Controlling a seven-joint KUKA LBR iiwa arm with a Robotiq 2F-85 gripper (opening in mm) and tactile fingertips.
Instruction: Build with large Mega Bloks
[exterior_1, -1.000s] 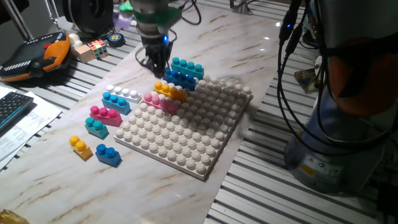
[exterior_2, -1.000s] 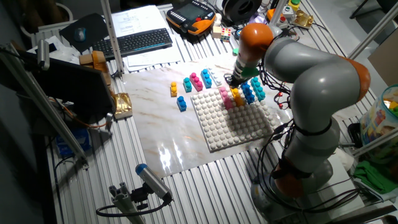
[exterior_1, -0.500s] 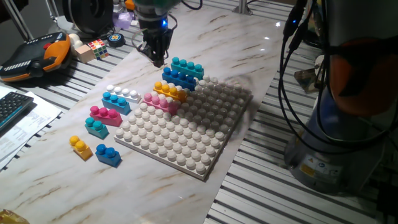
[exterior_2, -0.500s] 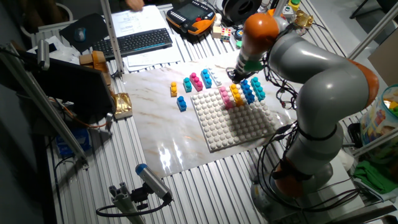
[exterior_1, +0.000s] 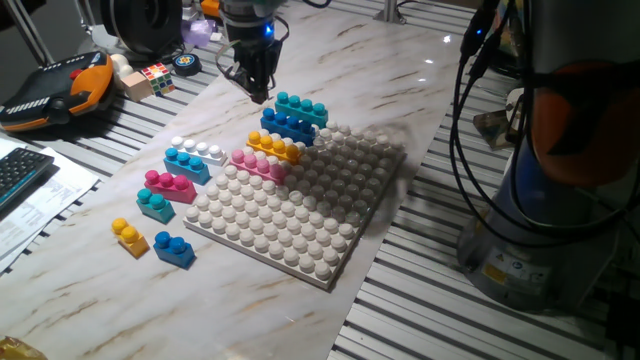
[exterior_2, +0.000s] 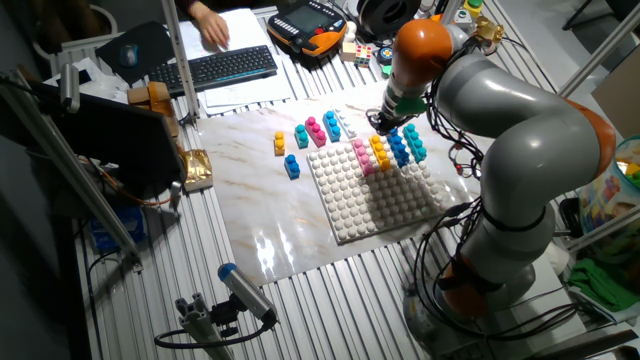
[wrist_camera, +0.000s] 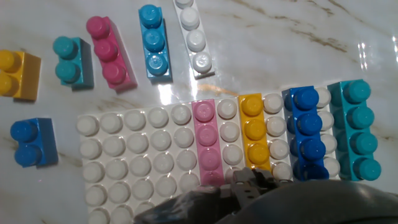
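Four Mega Bloks stand in a row on the far end of the white baseplate: pink, orange-yellow, blue and teal. The hand view shows the same row: pink, orange-yellow, blue, teal. Loose bricks lie left of the plate: white, light blue, magenta, small teal, small yellow, small blue. My gripper hangs above the table just beyond the row, holding nothing I can see.
A puzzle cube and an orange-black pendant lie at the far left. A person's hand rests by the keyboard. The arm's base and cables stand to the right of the plate.
The gripper has lifted off the blue and orange-yellow bricks and drawn back past the plate's far end. A person's hand has come to the keyboard. No brick has moved.
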